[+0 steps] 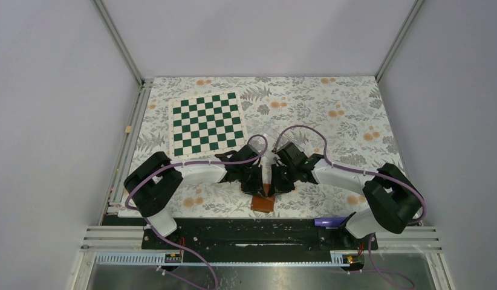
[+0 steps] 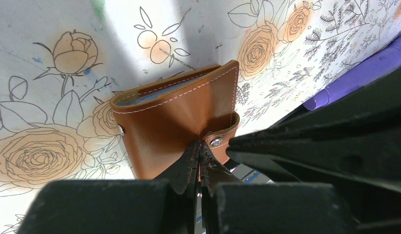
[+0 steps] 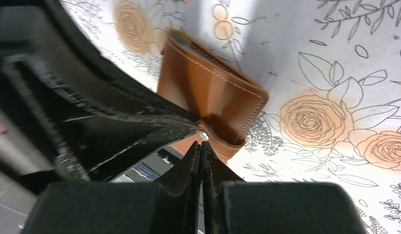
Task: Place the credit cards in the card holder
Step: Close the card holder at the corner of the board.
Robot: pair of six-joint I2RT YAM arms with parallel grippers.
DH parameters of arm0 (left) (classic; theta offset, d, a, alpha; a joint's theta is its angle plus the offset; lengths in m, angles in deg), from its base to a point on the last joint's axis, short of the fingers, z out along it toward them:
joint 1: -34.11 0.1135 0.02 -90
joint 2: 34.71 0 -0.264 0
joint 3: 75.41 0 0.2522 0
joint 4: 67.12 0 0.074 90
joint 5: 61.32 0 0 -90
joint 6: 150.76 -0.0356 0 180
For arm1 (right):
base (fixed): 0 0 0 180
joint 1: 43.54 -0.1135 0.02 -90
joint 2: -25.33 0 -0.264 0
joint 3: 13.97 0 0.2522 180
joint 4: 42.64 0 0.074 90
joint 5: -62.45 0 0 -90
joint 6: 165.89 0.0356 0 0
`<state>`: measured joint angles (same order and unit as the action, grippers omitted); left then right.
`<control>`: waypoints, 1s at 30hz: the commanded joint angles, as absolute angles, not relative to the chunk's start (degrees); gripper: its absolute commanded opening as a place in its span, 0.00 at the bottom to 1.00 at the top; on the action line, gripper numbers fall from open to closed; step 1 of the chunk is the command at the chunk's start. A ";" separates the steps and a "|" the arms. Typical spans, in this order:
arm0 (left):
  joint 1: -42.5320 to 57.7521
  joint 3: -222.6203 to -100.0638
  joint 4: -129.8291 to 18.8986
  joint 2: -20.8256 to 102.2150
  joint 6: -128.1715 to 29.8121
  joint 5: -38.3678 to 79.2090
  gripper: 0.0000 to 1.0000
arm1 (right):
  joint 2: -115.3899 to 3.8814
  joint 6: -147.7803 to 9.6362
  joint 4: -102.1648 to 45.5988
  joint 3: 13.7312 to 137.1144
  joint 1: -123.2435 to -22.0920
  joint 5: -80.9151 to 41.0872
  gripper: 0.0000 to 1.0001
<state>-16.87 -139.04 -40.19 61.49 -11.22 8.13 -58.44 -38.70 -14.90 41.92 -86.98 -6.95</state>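
Note:
The brown leather card holder [image 1: 262, 203] lies folded at the table's near edge, between both arms. Its blue-grey sleeves show along the open edge [image 2: 154, 95]. My left gripper [image 2: 199, 144] is shut, pinching a pucker of the cover of the card holder [image 2: 174, 122] beside the snap button [image 2: 216, 142]. My right gripper [image 3: 200, 144] is shut too, its tips against the strap just under the snap button [image 3: 203, 136], with no leather seen between them. Above it the card holder [image 3: 213, 92] stands slightly tilted. In the top view the left gripper [image 1: 258, 184] and right gripper [image 1: 275, 184] nearly touch. The credit cards are hidden.
A green and white chessboard [image 1: 207, 124] lies at the back left of the flowered tablecloth. A purple bar [image 1: 331, 222] sits on the black base rail just past the table's near edge, close to the holder [image 2: 354, 73].

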 commanded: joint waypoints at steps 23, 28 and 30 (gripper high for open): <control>-14.92 -134.12 -55.59 58.67 -5.21 3.77 0.25 | -66.68 -40.73 -13.18 44.17 -88.16 -10.17 0.04; -14.93 -132.89 -58.44 59.57 -4.02 2.33 0.26 | -66.82 -40.65 -13.30 44.26 -88.17 -9.97 0.04; -14.83 -132.89 -58.55 59.45 -4.05 2.17 0.25 | -66.86 -40.60 -13.31 44.26 -88.15 -9.99 0.04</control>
<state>-15.06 -133.44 -52.80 60.18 -5.30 3.58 -64.98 -40.03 -12.06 43.97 -87.22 -7.52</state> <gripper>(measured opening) 0.255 0.050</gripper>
